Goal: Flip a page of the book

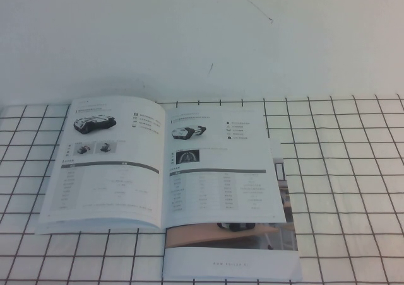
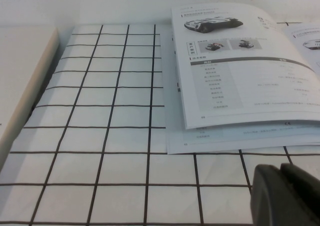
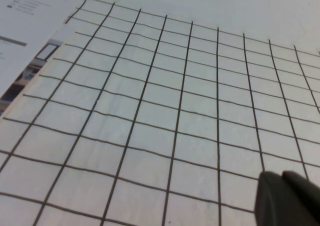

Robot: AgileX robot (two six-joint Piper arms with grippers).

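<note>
Right claw point(image 3: 285, 198) closed, empty above the grid cloth point(image 3: 165, 116); left claw point(image 2: 285, 193) likewise, near the book point(image 2: 240, 66)

I can't read the book's point(image 1: 164, 162) small print. It covers most of the wood-toned booklet point(image 1: 230, 250), whose near edge is just in view. Neither arm shows from above.

**Both grippers raised and clear of contact**

The left gripper point(image 2: 286, 193) shows only as dark fingertips at the edge of its wrist view; they appear pressed together, though little of them is visible. The right gripper point(image 3: 287, 198) sits likewise, its dark fingertips closed, nothing between them. Neither arm appears in the high view.
</note>
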